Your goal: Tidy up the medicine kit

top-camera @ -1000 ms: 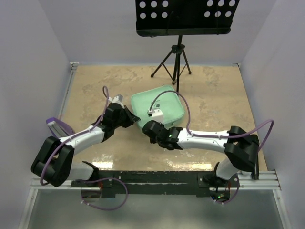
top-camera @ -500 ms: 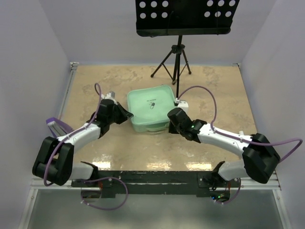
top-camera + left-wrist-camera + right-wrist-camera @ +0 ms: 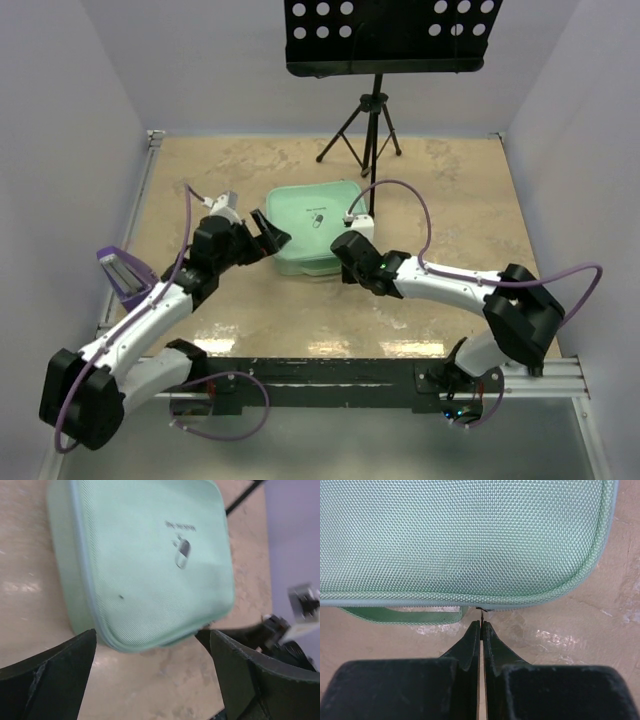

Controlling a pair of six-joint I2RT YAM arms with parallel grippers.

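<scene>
Right wrist: kit just beyond claw

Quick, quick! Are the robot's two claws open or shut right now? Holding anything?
Left gripper: open, holding nothing, at the medicine kit's edge.
Right gripper: shut, tips at the kit's near edge; whether it pinches anything cannot be told.

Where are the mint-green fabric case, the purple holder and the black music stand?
mint-green fabric case (image 3: 310,228), top view, lid centre.
purple holder (image 3: 112,258), top view, its upper edge.
black music stand (image 3: 390,40), top view, tray's middle.
</scene>
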